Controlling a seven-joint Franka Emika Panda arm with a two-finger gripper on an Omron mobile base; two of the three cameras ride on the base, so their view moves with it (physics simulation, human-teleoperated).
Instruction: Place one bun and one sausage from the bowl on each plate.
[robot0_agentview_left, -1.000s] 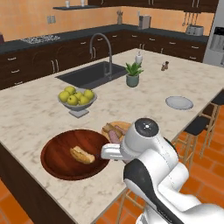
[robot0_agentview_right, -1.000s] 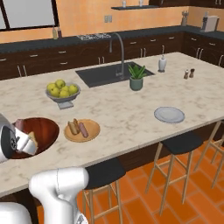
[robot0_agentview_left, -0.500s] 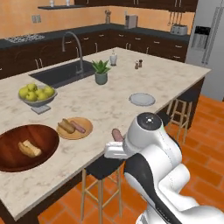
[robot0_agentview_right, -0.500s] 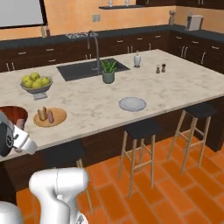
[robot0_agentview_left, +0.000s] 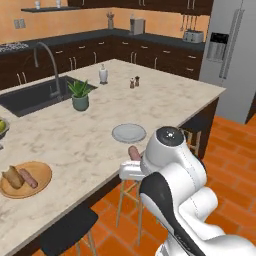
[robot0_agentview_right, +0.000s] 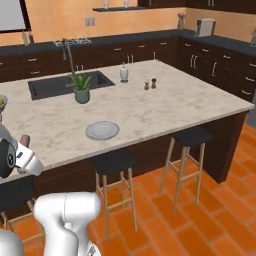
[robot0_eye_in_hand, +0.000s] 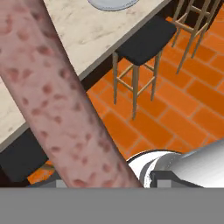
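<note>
Closest in, the sausage (robot0_eye_in_hand: 57, 96) is lying slantwise right across the hand view, pinkish and mottled. The gripper (robot0_agentview_left: 131, 161) is clamping it; the finger tips themselves are showing on either side of it there, and in the left base view its rounded end (robot0_agentview_left: 134, 152) is sticking up out of the white hand just off the near edge of the counter (robot0_agentview_left: 100, 130), and in the right base view a pink tip (robot0_agentview_right: 25, 141) is peeking above the hand at the left edge. So the jaws are closed on the sausage, held somewhere along its length.

It is looking light, smooth and fairly firm, with a round skin that could roll or slip under a loose pinch; a hold across the middle, squeezing the sides, seems the safest, and a low, gentle release is probably needed so it is not rolling off a flat plate.

Just beyond the hand, the pale grey plate (robot0_agentview_left: 129, 133) is sitting bare on the counter, near the edge above the stools (robot0_agentview_right: 114, 161). It is likely the target.

Further left, the wooden plate (robot0_agentview_left: 37, 171) is carrying one bun (robot0_agentview_left: 13, 176) and a second sausage (robot0_agentview_left: 28, 178) side by side.

Past those, a potted plant (robot0_agentview_left: 79, 95) is standing beside the sink (robot0_agentview_left: 30, 97).
</note>
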